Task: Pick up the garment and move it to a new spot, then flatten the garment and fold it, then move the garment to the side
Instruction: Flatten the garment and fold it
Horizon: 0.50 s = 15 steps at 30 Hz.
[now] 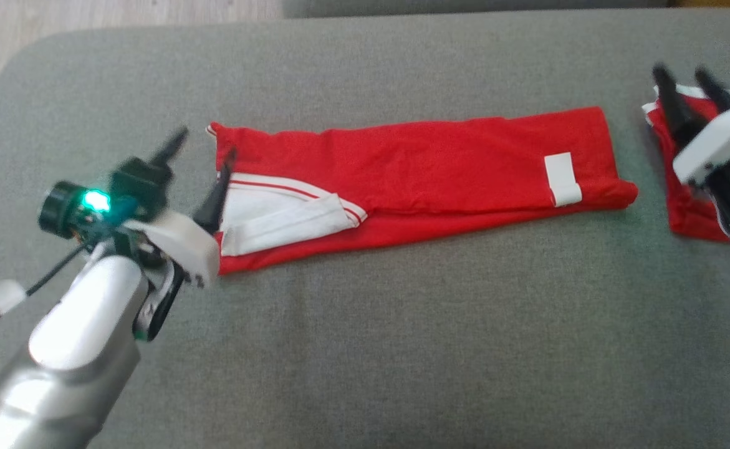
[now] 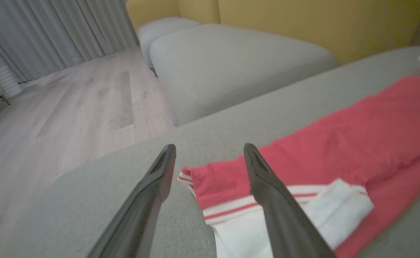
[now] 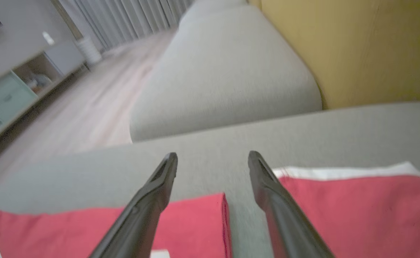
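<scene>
The garment (image 1: 439, 162) is red with white trim and lies on the grey cushion (image 1: 365, 324) as a long flat strip running left to right. A white folded-over part (image 1: 277, 218) shows at its left end and a white label (image 1: 562, 179) near its right end. My left gripper (image 1: 201, 156) hovers open at the strip's left end, one finger over the trimmed corner (image 2: 202, 186), holding nothing. My right gripper (image 1: 682, 75) stands open past the strip's right end (image 3: 192, 218), above the gap to a second red cloth, with nothing between its fingers.
A second red and white cloth (image 1: 686, 206) lies at the cushion's right edge, partly under my right wrist (image 3: 353, 211). The cushion's rounded left corner (image 1: 22, 68) drops to a wooden floor (image 2: 70, 107). A grey ottoman (image 2: 231, 61) and a yellow backrest (image 3: 367, 50) stand beyond.
</scene>
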### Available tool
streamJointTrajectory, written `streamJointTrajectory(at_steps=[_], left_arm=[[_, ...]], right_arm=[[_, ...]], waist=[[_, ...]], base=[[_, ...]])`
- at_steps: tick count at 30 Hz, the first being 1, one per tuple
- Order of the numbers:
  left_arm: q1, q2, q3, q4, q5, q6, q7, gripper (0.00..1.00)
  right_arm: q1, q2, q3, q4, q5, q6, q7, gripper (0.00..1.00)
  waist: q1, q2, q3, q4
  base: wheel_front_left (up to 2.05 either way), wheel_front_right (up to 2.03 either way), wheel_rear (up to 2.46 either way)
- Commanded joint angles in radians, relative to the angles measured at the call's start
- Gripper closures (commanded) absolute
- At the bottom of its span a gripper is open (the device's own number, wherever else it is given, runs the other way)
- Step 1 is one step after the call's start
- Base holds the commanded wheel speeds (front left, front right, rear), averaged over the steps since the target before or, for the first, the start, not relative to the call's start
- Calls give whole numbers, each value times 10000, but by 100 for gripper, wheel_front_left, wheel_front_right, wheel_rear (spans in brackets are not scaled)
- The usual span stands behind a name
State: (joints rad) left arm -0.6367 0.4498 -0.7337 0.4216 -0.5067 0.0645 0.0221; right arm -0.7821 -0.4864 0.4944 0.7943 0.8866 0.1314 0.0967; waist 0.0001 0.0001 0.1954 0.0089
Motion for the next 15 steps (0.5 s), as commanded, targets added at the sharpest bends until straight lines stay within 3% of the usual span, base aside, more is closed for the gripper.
streamJointTrajectory(at_steps=[1,8,12,15], left_arm=[[-590,202,740,-197,-163,253,-432,0],[39,-522,2005,-539,-849,1248,-2445,0],[897,-923,2692,-978,-1039,1647,-2795,0],[1788,-1407,3438,-1529,-1093,1841,-2830,0]], right_arm=[[-251,74,-140,-427,92,-7,-560,0],[410,1082,-994,-1050,-360,-7,-3147,0],[1333,1868,-1659,-1492,-1433,-7,-3554,0],[2375,2618,-2899,-2447,-2630,-7,-3578,0]], waist=[[-1,-1,-183,2],[-1,-1,-718,31],[-1,-1,-887,72],[-1,-1,-940,109]], base=[[0,0,0],[0,0,0],[0,0,0],[0,0,0]])
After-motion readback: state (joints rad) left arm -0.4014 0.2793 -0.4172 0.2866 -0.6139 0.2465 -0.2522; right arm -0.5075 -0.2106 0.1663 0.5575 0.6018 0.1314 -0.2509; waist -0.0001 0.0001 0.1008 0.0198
